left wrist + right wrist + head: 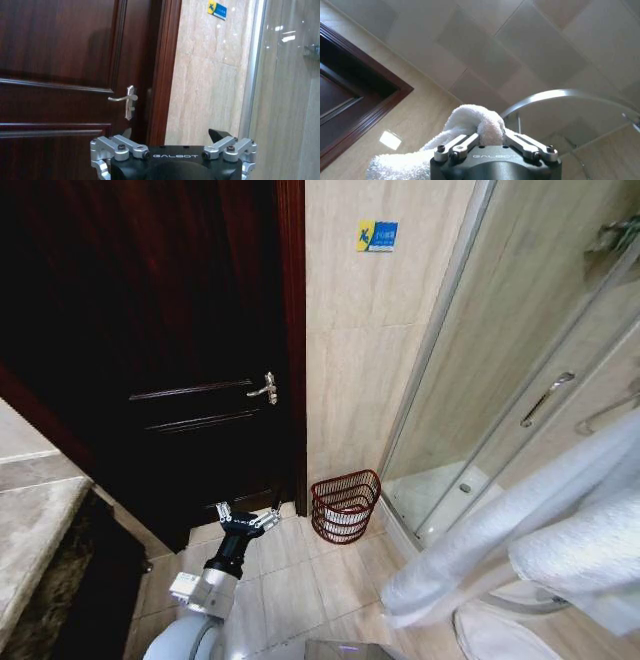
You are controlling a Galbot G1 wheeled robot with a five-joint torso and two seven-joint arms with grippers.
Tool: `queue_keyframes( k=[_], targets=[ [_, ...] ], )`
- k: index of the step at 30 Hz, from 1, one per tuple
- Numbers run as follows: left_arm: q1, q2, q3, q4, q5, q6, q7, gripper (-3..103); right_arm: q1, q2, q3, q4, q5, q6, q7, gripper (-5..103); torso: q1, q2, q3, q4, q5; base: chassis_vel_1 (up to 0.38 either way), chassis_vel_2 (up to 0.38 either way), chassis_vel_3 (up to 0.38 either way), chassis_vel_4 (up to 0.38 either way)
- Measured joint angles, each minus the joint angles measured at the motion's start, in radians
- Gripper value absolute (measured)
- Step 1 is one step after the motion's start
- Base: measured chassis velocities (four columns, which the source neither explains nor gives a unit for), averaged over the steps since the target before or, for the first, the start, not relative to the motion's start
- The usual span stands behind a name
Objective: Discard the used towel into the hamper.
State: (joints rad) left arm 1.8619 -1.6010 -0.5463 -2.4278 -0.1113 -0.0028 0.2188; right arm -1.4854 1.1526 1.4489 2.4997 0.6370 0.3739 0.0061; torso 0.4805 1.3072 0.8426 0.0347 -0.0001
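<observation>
Door (150, 350): dark wood, shut, my left side; its handle (127, 99) is plainer from my left wrist.
Towel (520, 530): white, hanging at my right, cut off by the frame edge.
Hamper (345, 505): on floor tiles between door frame and shower glass, well apart from the towel.
Right pincer (490, 131): clamped on a towel fold; fingertips buried.
Left pincer (246, 519): spread wide, holding nothing, low before the door.

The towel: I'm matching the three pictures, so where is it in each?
Head view: white towel hangs large at the right edge.
Left wrist view: not in it.
Right wrist view: bunched in the right hand, shut on it.
Shared landmark: dark wooden door.
</observation>
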Motion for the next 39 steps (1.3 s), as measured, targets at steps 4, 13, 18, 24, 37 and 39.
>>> queue_keyframes(
  k=[4, 13, 18, 24, 37, 39],
  targets=[
    [0.0, 0.0, 0.0, 0.0, 0.0, 0.0, 0.0, 100, 0.029, -0.037, -0.018, 0.0, -0.005, -0.017, 0.008, 5, 0.0, 0.0, 0.0, 0.0001, 0.0003, 0.0, 0.0, 0.0, 0.0],
    [0.0, 0.0, 0.0, 0.0, 0.0, 0.0, 0.0, 100, 0.098, -0.103, -0.056, 0.0, -0.007, -0.023, 0.01, 5, 0.0, 0.0, 0.0, 0.0001, 0.0001, 0.013, 0.01, 0.013, 0.014],
    [0.0, 0.0, 0.0, 0.0, 0.0, 0.0, 0.0, 100, 0.126, -0.121, -0.078, -0.021, -0.017, -0.011, 0.009, 5, 0.0, 0.0, 0.0, 0.0001, 0.0001, 0.073, 0.064, 0.078, 0.063],
    [0.0, 0.0, 0.0, 0.0, 0.0, 0.0, 0.0, 100, 0.158, -0.152, -0.079, -0.068, -0.047, 0.019, 0.009, 5, 0.0, 0.0, 0.0, 0.0001, 0.0004, 0.089, 0.099, 0.094, 0.09],
    [0.0, 0.0, 0.0, 0.0, 0.0, 0.0, 0.0, 100, 0.202, -0.17, -0.118, -0.091, -0.025, -0.023, 0.002, 5, 0.0, 0.0, 0.0, 0.0001, 0.0, 0.091, 0.09, 0.096, 0.082],
    [0.0, 0.0, 0.0, 0.0, 0.0, 0.0, 0.0, 100, 0.211, -0.174, -0.129, -0.093, -0.025, -0.026, 0.002, 5, 0.0, 0.0, 0.0, -0.0004, 0.0001, 0.0, 0.0, 0.0, 0.0]
  ],
)
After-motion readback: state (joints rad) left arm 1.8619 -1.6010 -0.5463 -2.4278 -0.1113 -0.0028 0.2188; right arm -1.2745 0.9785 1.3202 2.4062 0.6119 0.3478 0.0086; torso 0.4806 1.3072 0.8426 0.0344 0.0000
